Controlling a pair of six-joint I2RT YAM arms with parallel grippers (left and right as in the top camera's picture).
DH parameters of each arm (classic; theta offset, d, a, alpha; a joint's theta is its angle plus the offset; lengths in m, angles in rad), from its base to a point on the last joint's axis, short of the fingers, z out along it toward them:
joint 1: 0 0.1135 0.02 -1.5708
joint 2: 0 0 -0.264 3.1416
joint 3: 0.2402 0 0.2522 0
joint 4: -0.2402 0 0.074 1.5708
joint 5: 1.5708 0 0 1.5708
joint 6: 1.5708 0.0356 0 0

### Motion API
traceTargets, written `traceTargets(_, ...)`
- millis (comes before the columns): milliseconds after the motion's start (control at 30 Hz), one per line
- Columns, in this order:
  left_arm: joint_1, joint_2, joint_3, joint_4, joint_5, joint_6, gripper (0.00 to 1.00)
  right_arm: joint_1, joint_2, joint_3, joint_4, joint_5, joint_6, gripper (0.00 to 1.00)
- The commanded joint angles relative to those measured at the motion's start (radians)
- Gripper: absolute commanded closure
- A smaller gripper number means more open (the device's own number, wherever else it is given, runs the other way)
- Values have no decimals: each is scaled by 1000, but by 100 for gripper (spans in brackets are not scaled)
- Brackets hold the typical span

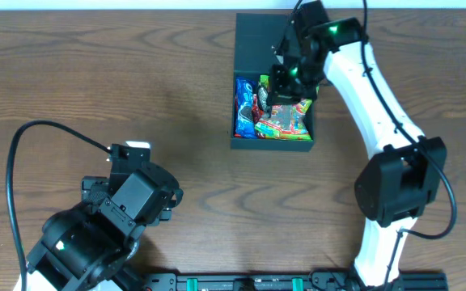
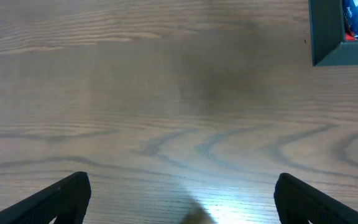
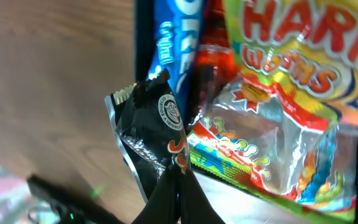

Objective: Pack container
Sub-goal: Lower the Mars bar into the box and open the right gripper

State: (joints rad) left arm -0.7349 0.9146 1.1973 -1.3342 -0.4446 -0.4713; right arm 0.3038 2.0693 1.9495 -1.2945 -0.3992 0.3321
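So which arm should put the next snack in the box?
The right one. The right gripper is shut on a black packet over the container. The left gripper is open over the table, away from it.

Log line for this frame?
right gripper: shut on black packet, over container | left gripper: open, over table | inside: blue packet, Haribo bag
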Motion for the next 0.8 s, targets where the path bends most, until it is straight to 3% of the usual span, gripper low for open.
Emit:
traceTargets(0,2,0,4,0,-8,-1,5,30,-5,0,24,78,137,99)
traceTargets(167,2,1,4,0,-8,-1,5,51,-5,-50,71,167,259,98)
traceTargets(400,2,0,4,0,-8,-1,5,58,-5,-171,190,159,278,98)
traceTargets(667,2,1,4,0,-8,-1,5,65,-5,-193,251,159,281,99)
traceTargets(700,2,1,4,0,-7,-1,5,66,-5,-193,252,160,281,97)
traceTargets(767,2,1,4,0,-7,-1,5,68,-5,-193,251,160,281,75)
